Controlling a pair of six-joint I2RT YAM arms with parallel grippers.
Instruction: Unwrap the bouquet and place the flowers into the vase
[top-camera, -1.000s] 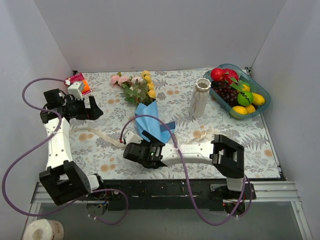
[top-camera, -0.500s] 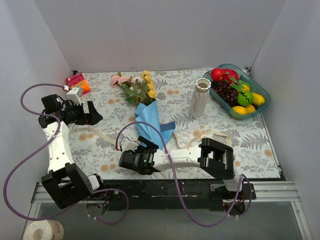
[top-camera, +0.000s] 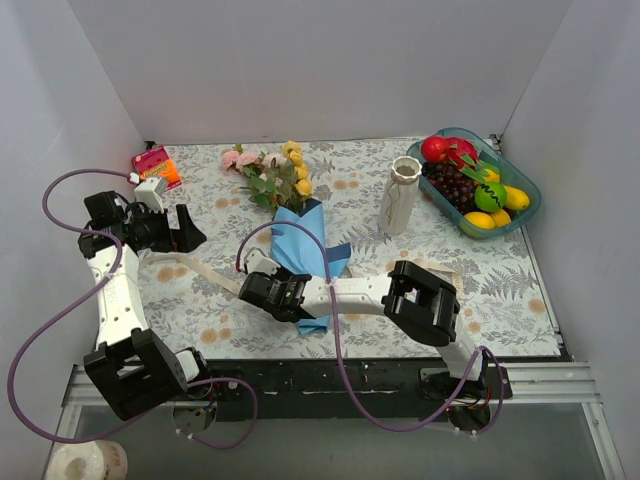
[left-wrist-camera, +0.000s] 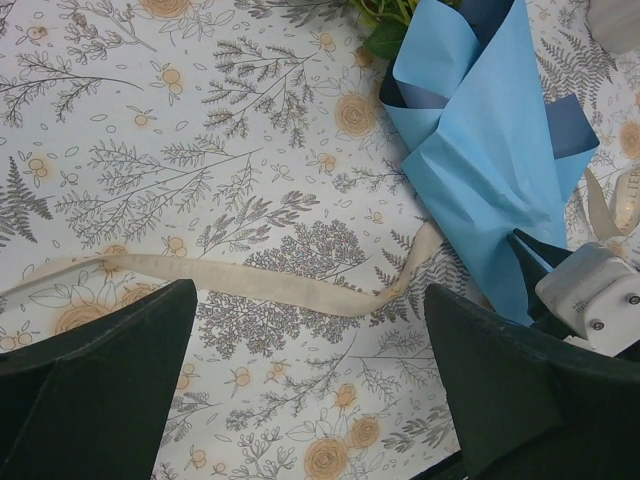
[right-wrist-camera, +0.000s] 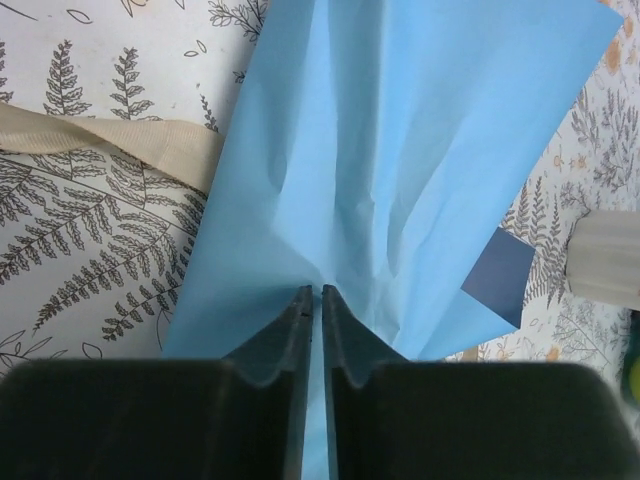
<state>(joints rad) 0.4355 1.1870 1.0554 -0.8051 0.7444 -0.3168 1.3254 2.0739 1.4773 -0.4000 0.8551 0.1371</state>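
The bouquet (top-camera: 272, 178) lies on the table's back middle, pink and yellow flowers pointing away, its light blue paper (top-camera: 298, 238) loose around the stems. My right gripper (top-camera: 303, 280) is at the paper's near end. In the right wrist view the right gripper (right-wrist-camera: 312, 291) is shut on a fold of the blue paper (right-wrist-camera: 400, 150). The cream ribbon (top-camera: 205, 271) lies untied on the cloth to the left. My left gripper (top-camera: 190, 228) hovers open at the left; in its wrist view the left gripper (left-wrist-camera: 310, 292) is above the ribbon (left-wrist-camera: 250, 286). The white vase (top-camera: 400, 200) stands upright to the right.
A teal basket (top-camera: 527, 205) of toy fruit sits at the back right. A small red and pink packet (top-camera: 155, 163) lies at the back left. White walls enclose the table on three sides. Another stretch of cream ribbon (top-camera: 428, 266) lies near the right arm's elbow.
My right gripper moved up to the paper's near end and went from open to shut on it. The paper's tail now sticks out under the wrist. The left arm barely shifted.
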